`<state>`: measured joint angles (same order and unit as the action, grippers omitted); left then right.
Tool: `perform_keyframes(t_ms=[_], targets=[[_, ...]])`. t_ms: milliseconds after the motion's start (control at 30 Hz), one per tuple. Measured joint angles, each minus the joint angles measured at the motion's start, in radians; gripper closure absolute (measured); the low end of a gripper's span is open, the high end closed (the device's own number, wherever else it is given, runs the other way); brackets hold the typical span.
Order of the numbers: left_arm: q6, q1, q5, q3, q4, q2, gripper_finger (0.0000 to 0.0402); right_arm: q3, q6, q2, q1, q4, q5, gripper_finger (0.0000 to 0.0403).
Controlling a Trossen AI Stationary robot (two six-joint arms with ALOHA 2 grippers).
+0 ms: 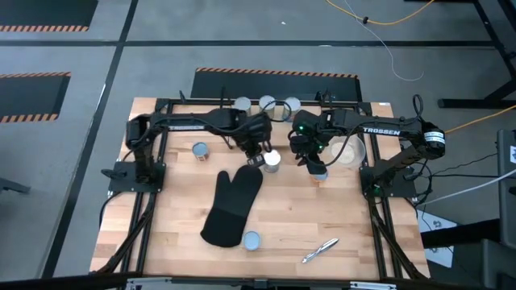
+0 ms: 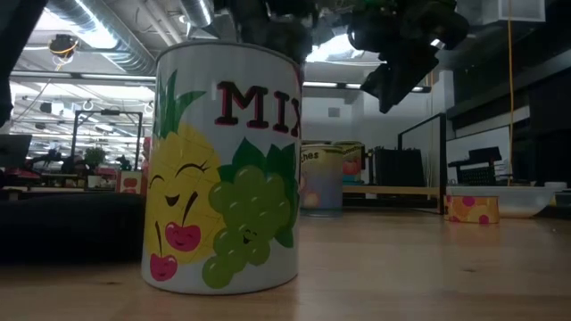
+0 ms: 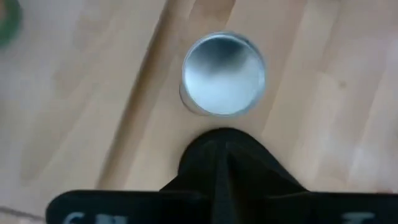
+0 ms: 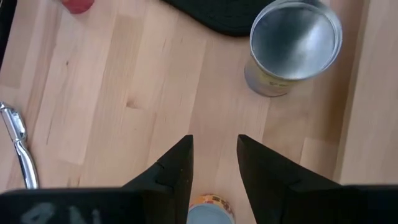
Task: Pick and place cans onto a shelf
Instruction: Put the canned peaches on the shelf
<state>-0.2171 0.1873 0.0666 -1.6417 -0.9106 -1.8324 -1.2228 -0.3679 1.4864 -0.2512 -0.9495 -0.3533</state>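
My left gripper (image 3: pixel 221 155) hangs shut just above a can with a silvery top (image 3: pixel 224 73), which stands upright on the table mid-centre (image 1: pixel 272 161); it does not touch the can. My right gripper (image 4: pixel 211 152) is open, hovering over an orange-labelled can (image 4: pixel 210 211) that stands on the table (image 1: pixel 319 171), with both fingers well above and clear of it. More cans stand at left (image 1: pixel 200 150) and near the front edge (image 1: pixel 251 240). Three cans (image 1: pixel 267 102) sit on the shelf (image 2: pixel 393 189) at the table's far edge.
A black oven mitt (image 1: pixel 232 205) lies left of centre, close to the front can. A silvery pen-like item (image 1: pixel 319 250) lies near the front edge. A pale dish (image 1: pixel 348 151) sits under the right arm. Bare wood lies at front right.
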Motion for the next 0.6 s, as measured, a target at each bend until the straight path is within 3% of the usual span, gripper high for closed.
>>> perform_keyframes(t_ms=[233,400,500,600], targets=[[0.096,-0.092,-0.116,0.0,-0.08,0.177,0.0391,0.0,0.123,0.0,0.001,0.1,-0.002,0.0274],[0.097,-0.202,-0.283,0.014,-0.11,0.326,0.04,0.0,0.191,0.0,0.004,0.189,-0.009,0.0274],[0.085,-0.285,-0.371,0.09,-0.095,0.421,0.0399,0.0,0.218,0.0,0.009,0.24,-0.009,0.0274],[0.031,-0.364,-0.397,0.226,-0.031,0.521,0.0394,0.0,0.256,0.0,0.022,0.296,-0.008,0.0274]])
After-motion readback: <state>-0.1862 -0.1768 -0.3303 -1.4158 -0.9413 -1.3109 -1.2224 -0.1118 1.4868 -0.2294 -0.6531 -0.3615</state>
